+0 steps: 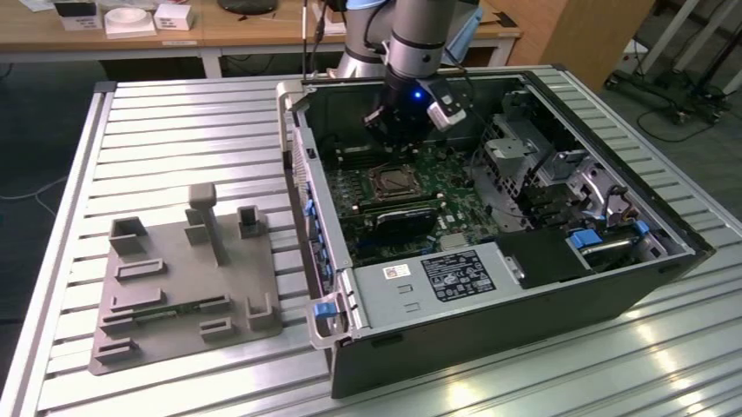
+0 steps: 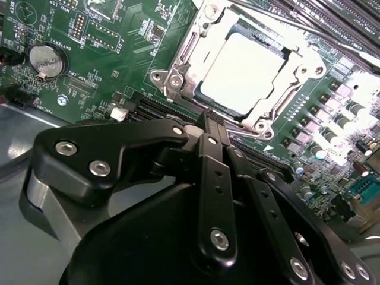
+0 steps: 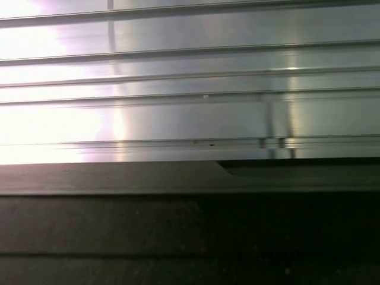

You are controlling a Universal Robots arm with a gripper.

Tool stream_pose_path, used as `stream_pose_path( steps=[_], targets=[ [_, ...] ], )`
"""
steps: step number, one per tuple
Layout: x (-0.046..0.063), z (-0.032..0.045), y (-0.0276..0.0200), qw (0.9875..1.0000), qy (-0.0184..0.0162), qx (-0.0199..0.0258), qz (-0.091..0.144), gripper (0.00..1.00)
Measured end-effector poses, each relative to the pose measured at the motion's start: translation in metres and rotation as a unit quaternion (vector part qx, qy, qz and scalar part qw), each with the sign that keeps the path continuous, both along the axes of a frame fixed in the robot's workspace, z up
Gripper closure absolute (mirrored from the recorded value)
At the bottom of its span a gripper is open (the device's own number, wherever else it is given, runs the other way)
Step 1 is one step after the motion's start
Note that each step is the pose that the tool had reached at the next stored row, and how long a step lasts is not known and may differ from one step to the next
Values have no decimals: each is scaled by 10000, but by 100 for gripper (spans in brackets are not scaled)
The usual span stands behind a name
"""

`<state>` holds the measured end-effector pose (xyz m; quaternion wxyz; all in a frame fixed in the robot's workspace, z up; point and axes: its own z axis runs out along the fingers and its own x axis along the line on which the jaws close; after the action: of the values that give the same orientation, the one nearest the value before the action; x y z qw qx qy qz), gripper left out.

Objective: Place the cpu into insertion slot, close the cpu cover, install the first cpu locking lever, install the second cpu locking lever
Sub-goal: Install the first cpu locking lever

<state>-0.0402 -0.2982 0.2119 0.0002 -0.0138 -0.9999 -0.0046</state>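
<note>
The cpu (image 2: pixel 243 71) lies flat in the insertion slot (image 2: pixel 178 80), its pale silvery top showing. The cpu cover (image 2: pixel 297 71), a silvery frame, lies down around the chip. In the second wrist view my gripper (image 2: pixel 217 119) hangs just above the green board beside the socket. Its black fingers (image 2: pixel 212 160) are pressed together with nothing between them. In the exterior view the gripper (image 1: pixel 400 130) hangs inside the open computer case (image 1: pixel 499 304), a little behind the insertion slot (image 1: pixel 388 182).
The case lies open on a slatted aluminium table (image 1: pixel 174 113). Inside it are a power supply (image 1: pixel 440 278), a drive cage (image 1: pixel 522 148) and long memory slots (image 2: pixel 332 18). A grey fixture plate (image 1: pixel 174 287) sits at the exterior view's left. The first wrist view looks over the case's dark edge (image 3: pixel 178 178).
</note>
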Motion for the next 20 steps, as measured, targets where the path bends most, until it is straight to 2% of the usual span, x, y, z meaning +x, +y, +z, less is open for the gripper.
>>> stream_pose_path(
  steps=[20],
  targets=[
    [83, -22, 13, 10000, 0, -1, 0, 90]
  ],
)
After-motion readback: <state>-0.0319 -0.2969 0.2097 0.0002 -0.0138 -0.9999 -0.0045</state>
